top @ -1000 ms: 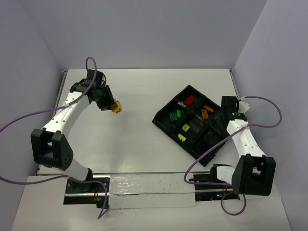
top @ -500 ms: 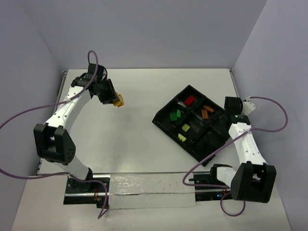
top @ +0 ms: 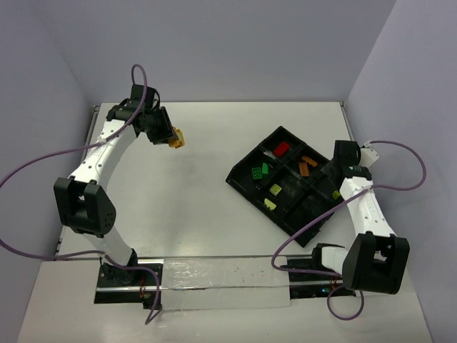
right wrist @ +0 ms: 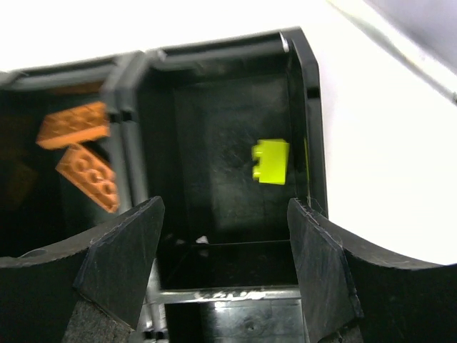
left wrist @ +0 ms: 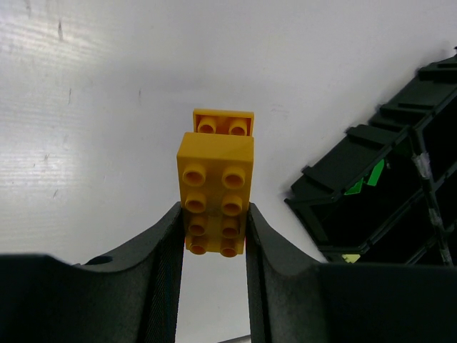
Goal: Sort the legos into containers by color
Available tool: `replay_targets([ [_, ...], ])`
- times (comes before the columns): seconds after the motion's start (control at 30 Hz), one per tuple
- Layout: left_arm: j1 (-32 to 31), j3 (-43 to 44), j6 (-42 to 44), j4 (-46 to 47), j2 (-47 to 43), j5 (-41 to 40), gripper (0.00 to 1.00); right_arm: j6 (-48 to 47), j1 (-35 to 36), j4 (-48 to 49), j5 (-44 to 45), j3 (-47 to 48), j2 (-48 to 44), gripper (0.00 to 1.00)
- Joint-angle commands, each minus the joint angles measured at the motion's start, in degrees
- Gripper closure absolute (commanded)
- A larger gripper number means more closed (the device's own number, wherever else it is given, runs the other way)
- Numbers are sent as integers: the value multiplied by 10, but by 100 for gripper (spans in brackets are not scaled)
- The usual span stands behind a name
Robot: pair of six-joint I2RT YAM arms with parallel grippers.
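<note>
The left jaws are clenched on a yellow lego pair (left wrist: 215, 193) near the counter's far-left corner. The right jaws hang released over the black tray (right wrist: 303, 121) by the right edge, above a compartment holding one yellow-green lego (right wrist: 271, 161).

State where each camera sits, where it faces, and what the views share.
Top external: above and behind the bases, facing down on the table; both arms show.
Left wrist: on the left arm, facing along the left fingers, shut on the stacked yellow bricks.
Right wrist: on the right arm, facing down between the open right fingers into the black tray, onto a yellow-green brick.
Shared: the tray shows in all three; the yellow bricks in top and left wrist.
</note>
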Motion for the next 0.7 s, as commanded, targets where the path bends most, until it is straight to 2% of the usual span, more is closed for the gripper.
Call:
replay_targets([
  [0.0,-2,60,26,-5,30,43,100,-32,-3,-15,15,57,-37,23],
  [0.13,-2,72,30,-10,46,92,100,-81,-3,-30,-29,95,-46,23],
  [0.27,-2,58,38,1,57,128,100,-128,-3,-26,-158,116,-61,23],
  [0.37,-2,29,30,26,50,177,100,-158,11,-19,-312,135,-71,23],
  [0.4,-2,22,22,34,48,214,100,-163,20,-19,-333,143,-72,23],
  [0.43,-2,14,21,41,45,217,100,-163,21,-19,-357,143,-72,23],
  [0.5,-4,-22,-3,81,28,296,100,-184,93,-23,-386,165,-67,24],
  [0.67,-9,-93,-50,188,-17,423,100,-199,240,-1,-419,201,-34,24],
])
